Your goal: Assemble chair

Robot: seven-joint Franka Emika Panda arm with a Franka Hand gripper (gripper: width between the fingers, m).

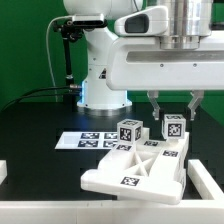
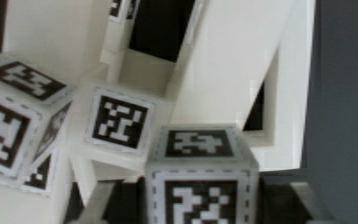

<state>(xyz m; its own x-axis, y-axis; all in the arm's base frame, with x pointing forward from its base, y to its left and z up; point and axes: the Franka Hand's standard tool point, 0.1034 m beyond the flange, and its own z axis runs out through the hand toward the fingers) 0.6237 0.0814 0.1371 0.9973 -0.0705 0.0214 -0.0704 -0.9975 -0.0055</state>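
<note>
Chair [image 1: 135, 168], part-built, sits nearest the cam at the front edge of the black bench [image 1: 40, 160], two tagged posts [image 1: 129, 131] standing up from it. Claw [image 1: 172, 110] hangs just above the far-right post [image 1: 173, 127], fingers closed on it.

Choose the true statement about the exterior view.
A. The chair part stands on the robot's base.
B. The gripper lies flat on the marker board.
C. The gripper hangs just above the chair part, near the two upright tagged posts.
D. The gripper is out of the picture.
C: the gripper hangs just above the chair part, beside its two tagged posts.
</note>
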